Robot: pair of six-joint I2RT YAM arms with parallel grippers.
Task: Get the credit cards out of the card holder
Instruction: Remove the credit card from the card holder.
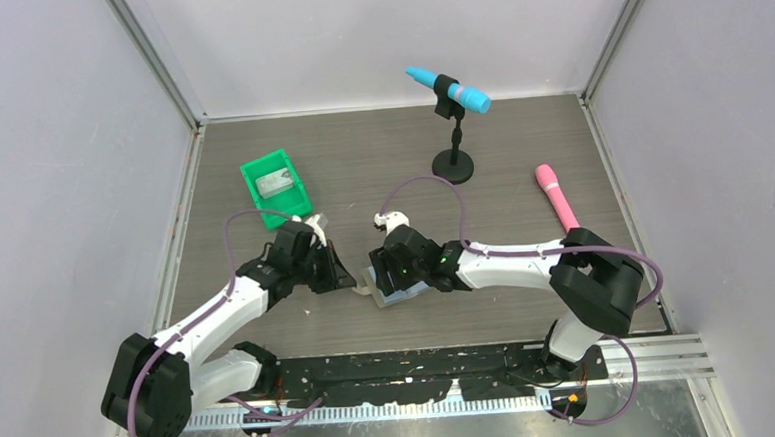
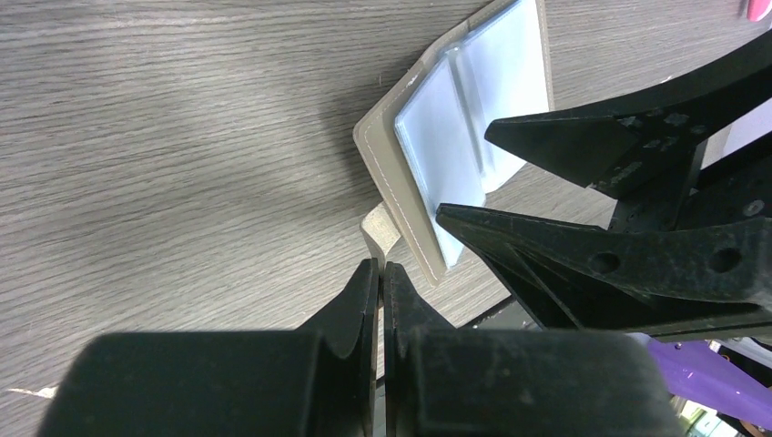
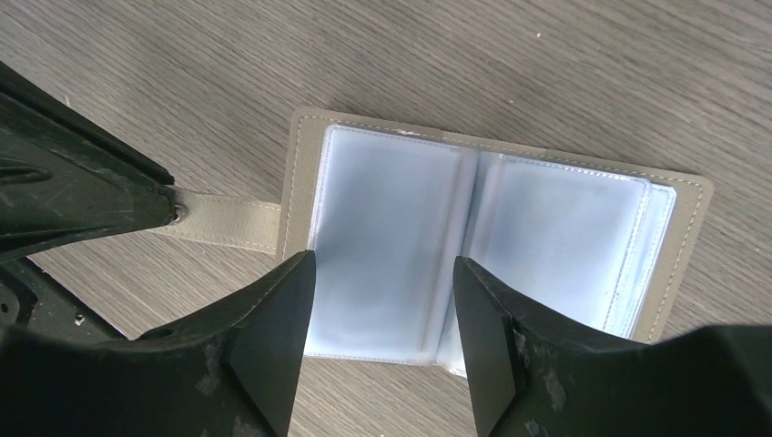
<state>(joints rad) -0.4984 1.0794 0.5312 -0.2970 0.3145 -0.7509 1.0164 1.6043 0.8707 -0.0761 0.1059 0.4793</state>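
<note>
Open card holder (image 3: 564, 228) with its tab side raised off the table (image 1: 360, 160), pockets up, close to the near edge, about midway along it.
Its long axis runs roughly along that edge, with the tab (image 3: 228, 223) pointing toward the left edge. The left gripper (image 3: 168, 209) is pinched on the tab. The right gripper (image 3: 382, 273) has its jaws apart over the tab-side pocket. Lots of bare wood toward the far edge. The green bin (image 1: 277, 184) sits far-left, well apart.

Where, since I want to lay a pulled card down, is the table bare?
Bare table lies between the green bin and the microphone stand, and between stand and pink microphone. Crowded around the card holder, where left hand and right hand meet.
</note>
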